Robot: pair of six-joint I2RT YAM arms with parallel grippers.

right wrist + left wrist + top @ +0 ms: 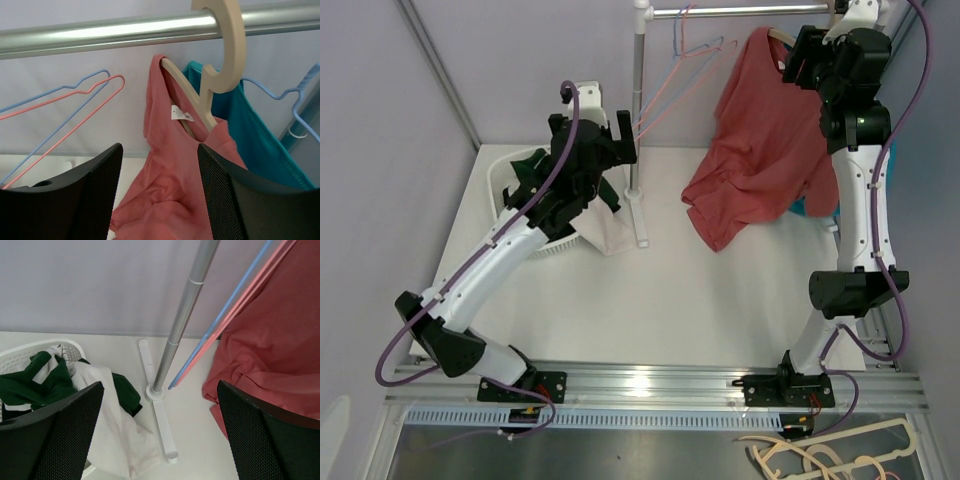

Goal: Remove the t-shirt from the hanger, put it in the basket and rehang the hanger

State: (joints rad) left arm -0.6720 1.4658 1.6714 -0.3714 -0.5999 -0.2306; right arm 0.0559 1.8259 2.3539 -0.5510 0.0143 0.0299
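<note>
A red t-shirt (pixel 765 150) hangs from a beige hanger (pixel 220 65) hooked on the metal rail (pixel 125 32); its lower part droops onto the table. The shirt shows in the right wrist view (pixel 175 200) and the left wrist view (pixel 270 350). My right gripper (pixel 798 55) is up by the hanger, open and empty, with the shirt's collar between and beyond its fingers (pixel 160 200). My left gripper (pixel 620 140) is open and empty, facing the rack pole (pixel 185 315) from the left, its fingers (pixel 55 435) wide apart.
A white laundry basket (pixel 505 175) with green and white clothes (pixel 45 385) stands at the left. Bare pink and blue wire hangers (pixel 65 105) hang on the rail. A teal garment (pixel 250 140) hangs behind the red shirt. The rack's foot (pixel 162 415) lies on the table.
</note>
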